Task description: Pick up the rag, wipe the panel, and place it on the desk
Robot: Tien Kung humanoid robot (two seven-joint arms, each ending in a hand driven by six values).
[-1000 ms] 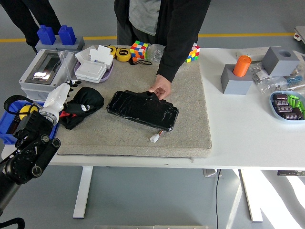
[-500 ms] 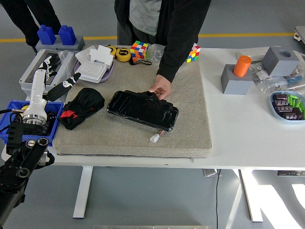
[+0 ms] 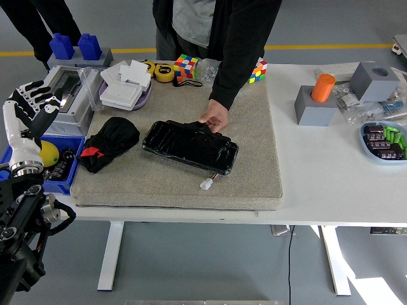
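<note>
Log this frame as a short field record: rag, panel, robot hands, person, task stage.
rag: black rag with a red patch, bunched on the grey mat, left of the panel, ungrasped
panel: black panel lying flat mid-mat, a white connector at its near edge
left hand: left hand raised at the left edge, fingers spread, holding nothing
right hand: not in view
person: person's hand resting on the panel's far edge
task stage: rag already put down
</note>
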